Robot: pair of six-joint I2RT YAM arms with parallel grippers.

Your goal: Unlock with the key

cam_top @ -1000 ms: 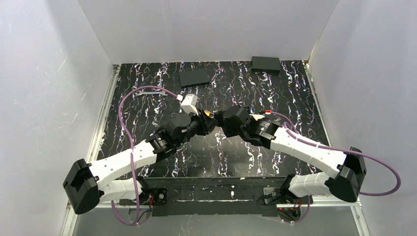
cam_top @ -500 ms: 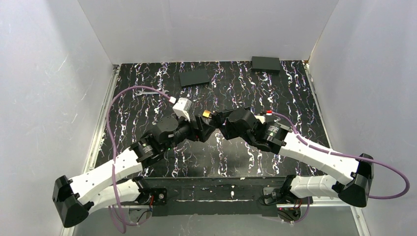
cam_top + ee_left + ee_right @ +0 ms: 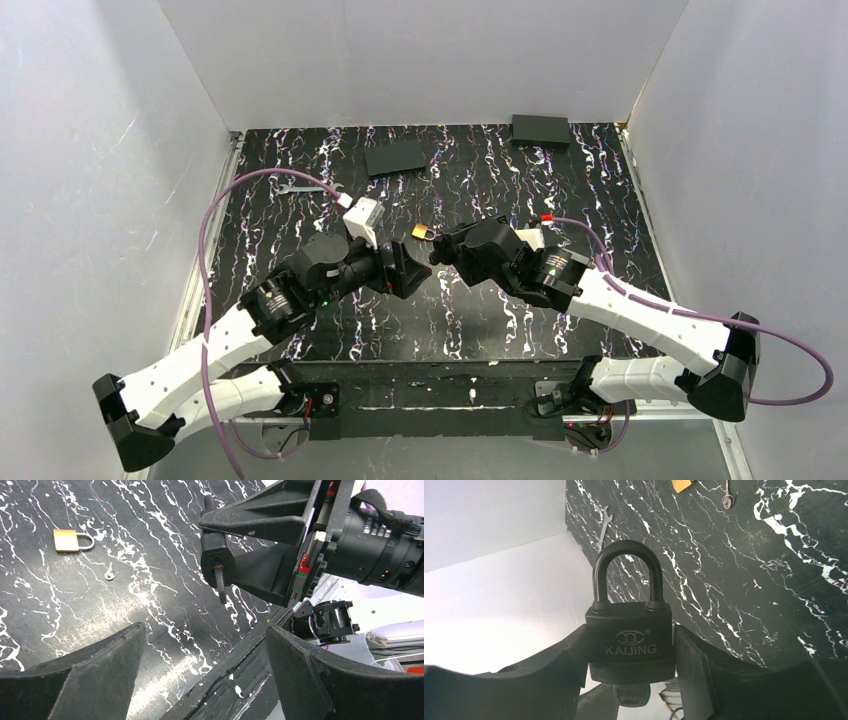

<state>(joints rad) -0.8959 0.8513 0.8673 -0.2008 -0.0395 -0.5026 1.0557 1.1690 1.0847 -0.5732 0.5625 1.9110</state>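
Black KAIJING padlock [image 3: 629,625], key [image 3: 631,696] inserted, held by right pincer [image 3: 630,655]

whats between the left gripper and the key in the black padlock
Nothing; the left wrist view shows only open air between the left gripper and the key.

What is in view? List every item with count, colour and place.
black padlock: one, black, clamped in the right hand.
key: one, dark head, in that padlock's keyhole.
brass padlock: one, gold, lying on the table.
small key: one, silvery, beside the brass padlock.
wrench: one, silver, table's far left.
flat boxes: two, black, table's far edge.
table: one, black with white veins.
left hand: one, black, open and empty.
right hand: one, black, shut on the black padlock.
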